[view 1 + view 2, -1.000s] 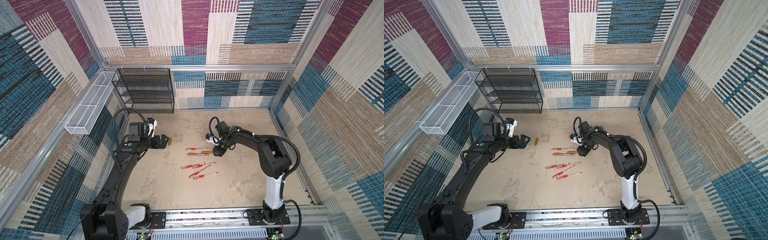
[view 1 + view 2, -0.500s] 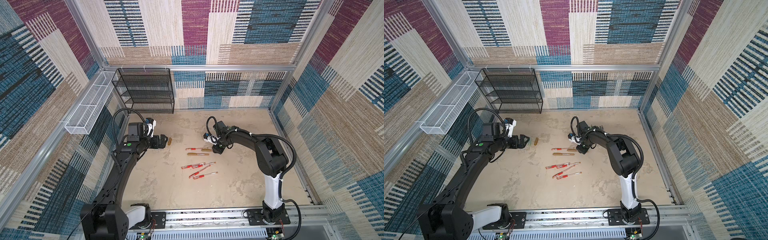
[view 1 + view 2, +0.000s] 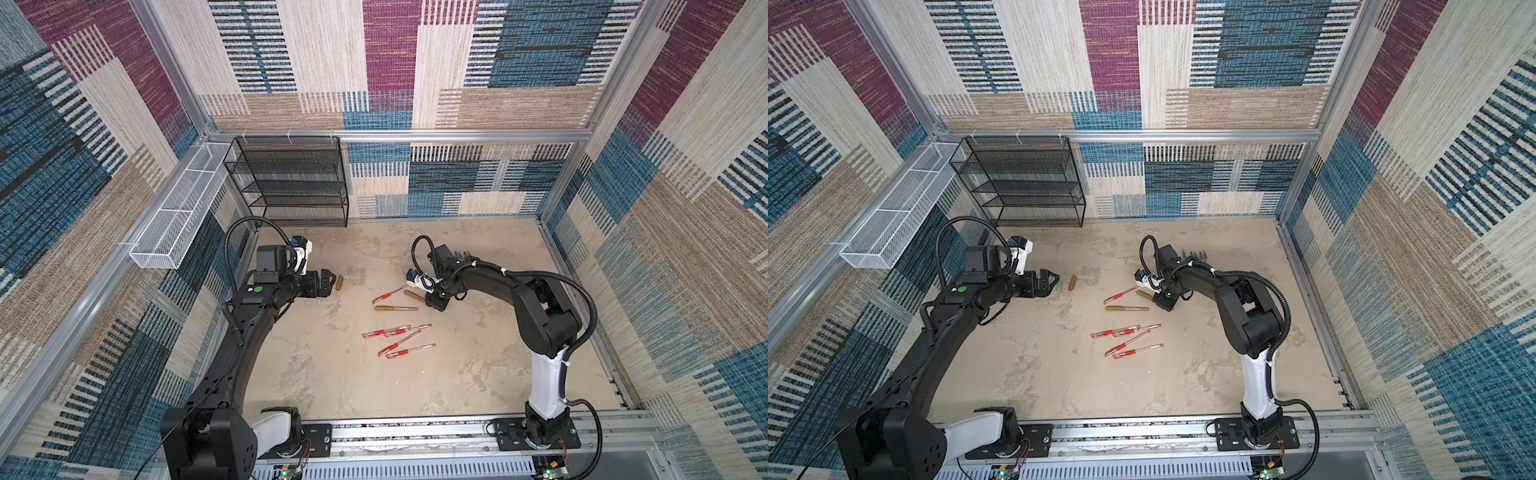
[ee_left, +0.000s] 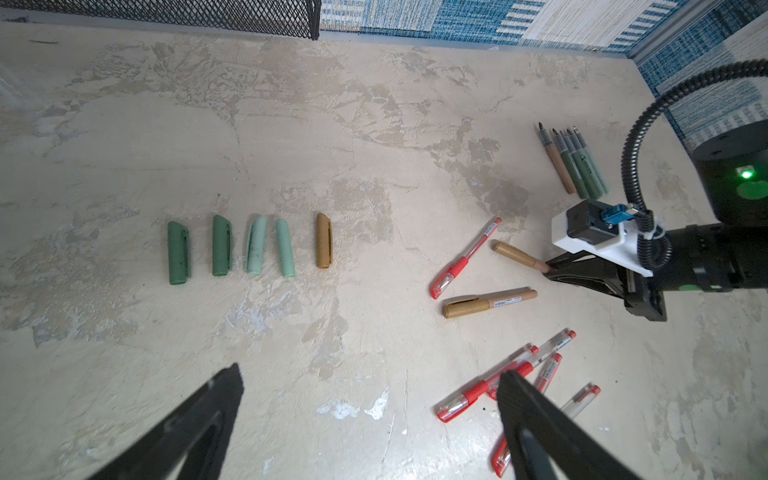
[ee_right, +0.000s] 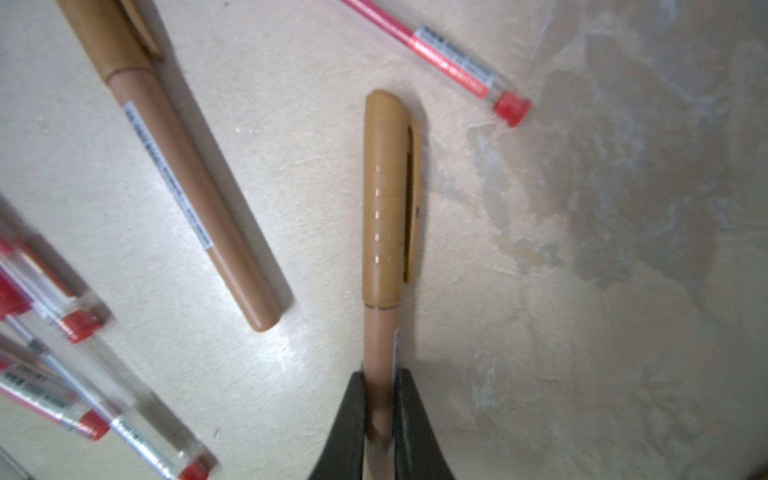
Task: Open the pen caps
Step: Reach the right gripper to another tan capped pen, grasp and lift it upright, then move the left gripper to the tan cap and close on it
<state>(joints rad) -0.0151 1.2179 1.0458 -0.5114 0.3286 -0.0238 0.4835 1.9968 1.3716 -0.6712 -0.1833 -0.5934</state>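
Your right fingers [image 5: 355, 415] clamped on the barrel of a gold pen [image 5: 379, 340] mid-counter, its cap [image 5: 384, 199] on, your left fingers [image 4: 208, 415] spread wide and empty, high above five loose caps [image 4: 220, 245] toward the left edge of the counter [image 4: 124, 124]

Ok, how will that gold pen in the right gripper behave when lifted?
Probably stiff: the gold pen looks like rigid plastic. Held by the right gripper on the barrel alone, its capped end may droop. The cap's clip should curb rolling.
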